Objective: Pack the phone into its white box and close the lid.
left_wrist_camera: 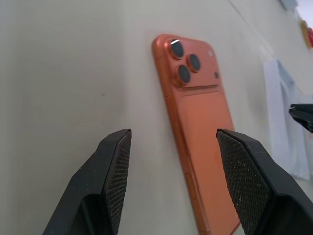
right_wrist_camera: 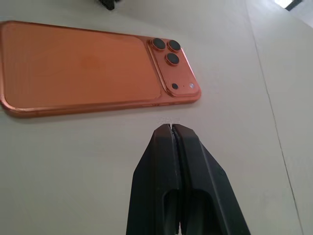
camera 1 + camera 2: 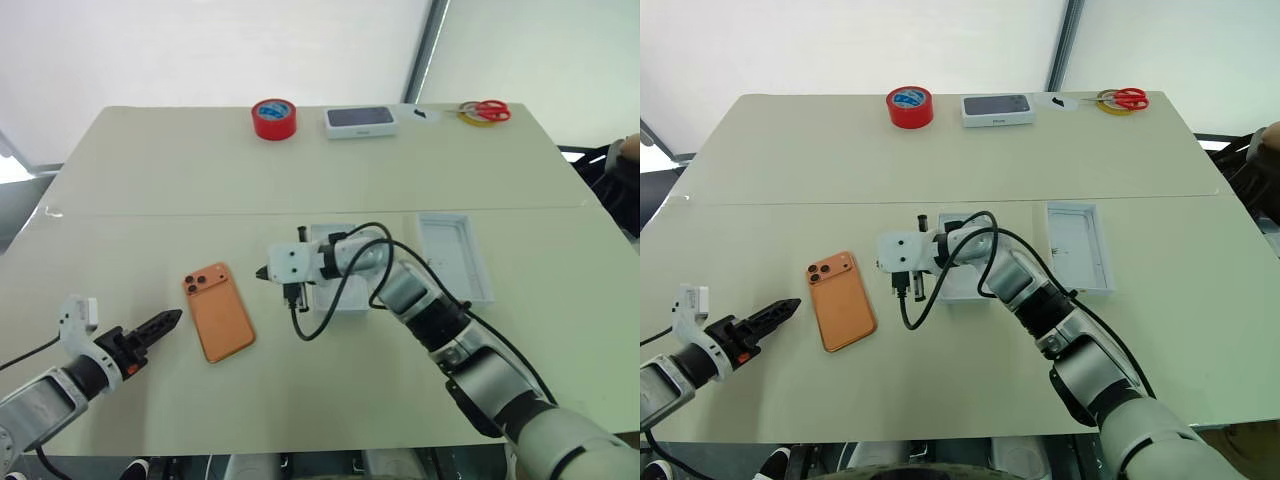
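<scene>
**Packing not begun — phone loose on table**

Phone lies flat, lenses up, w/ nothing gripped. Left gripper is held spread just left of phone; right gripper, pressed together, is pointed at phone's right edge. White box sits right of phone, partly hidden by the arm; lid further right, ridged inside up. Phone: smooth matte orange slab, rounded corners. Insertion & lid closing judged outstanding.

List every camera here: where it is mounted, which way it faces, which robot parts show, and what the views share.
Head stereo pair: looks forward and down on the beige table; both arms, left gripper, right gripper.
Left wrist: looks along its open black fingers at the flat orange phone.
Right wrist: looks along its shut fingers toward the phone's camera end.
Shared: the phone lying flat, lenses up, between both grippers.
</scene>
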Tool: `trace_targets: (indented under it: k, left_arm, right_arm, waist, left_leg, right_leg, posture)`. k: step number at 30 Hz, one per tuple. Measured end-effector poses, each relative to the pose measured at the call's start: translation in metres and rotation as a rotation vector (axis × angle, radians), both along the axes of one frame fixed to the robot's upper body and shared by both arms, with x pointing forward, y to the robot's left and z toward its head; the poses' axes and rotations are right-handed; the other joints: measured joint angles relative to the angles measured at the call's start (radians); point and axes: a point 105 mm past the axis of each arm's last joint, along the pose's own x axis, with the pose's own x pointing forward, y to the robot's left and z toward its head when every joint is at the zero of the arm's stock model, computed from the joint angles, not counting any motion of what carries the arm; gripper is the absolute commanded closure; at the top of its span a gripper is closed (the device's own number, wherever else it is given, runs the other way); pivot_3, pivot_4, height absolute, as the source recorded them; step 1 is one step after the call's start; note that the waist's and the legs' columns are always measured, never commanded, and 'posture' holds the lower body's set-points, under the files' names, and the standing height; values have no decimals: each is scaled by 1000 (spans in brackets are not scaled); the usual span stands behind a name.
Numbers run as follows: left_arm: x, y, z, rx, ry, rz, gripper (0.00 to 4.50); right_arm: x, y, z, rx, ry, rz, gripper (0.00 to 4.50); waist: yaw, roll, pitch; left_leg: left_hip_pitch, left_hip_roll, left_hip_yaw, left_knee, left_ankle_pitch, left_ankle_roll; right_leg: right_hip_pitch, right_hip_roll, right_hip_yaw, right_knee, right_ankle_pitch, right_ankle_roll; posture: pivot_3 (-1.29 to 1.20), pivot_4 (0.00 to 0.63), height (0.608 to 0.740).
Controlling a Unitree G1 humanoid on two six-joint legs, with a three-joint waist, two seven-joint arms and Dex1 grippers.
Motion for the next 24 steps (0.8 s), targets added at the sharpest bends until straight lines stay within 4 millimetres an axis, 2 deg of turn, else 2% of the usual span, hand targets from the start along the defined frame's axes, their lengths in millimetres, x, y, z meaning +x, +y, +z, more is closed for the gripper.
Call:
trace_targets:
  k: [4,12,16,24]
  left_arm:
    - [9,-9,0,-18,-18,5,1565]
    - [35,-24,-5,18,-37,-62,1565]
    - [50,-35,-5,-5,-57,-115,1565]
    - [72,-55,-2,-20,-61,-212,1565]
  right_arm:
    - [-6,5,-28,-139,54,28,4457]
    - [3,20,-29,-153,15,3,4457]
    - [7,17,-30,-156,9,-14,4457]
    - [14,3,-29,-166,1,-54,4457]
  waist:
    - [3,0,0]
    - [5,5,-4]
    - [15,10,-7]
    - [34,11,-7]
  left_leg:
    - [0,-1,0,0,0,0]
    - [4,-3,-1,0,1,-1]
    - [4,-5,-2,0,0,-1]
    - [4,-9,-5,1,0,1]
  right_leg:
    - [1,-1,0,0,0,0]
    - [1,-3,-1,0,0,0]
    - [1,-5,-1,0,0,0]
    - [3,-8,-3,1,0,0]
  posture:
    - [0,150,740]
    - [0,150,740]
    - [0,150,740]
    - [0,150,740]
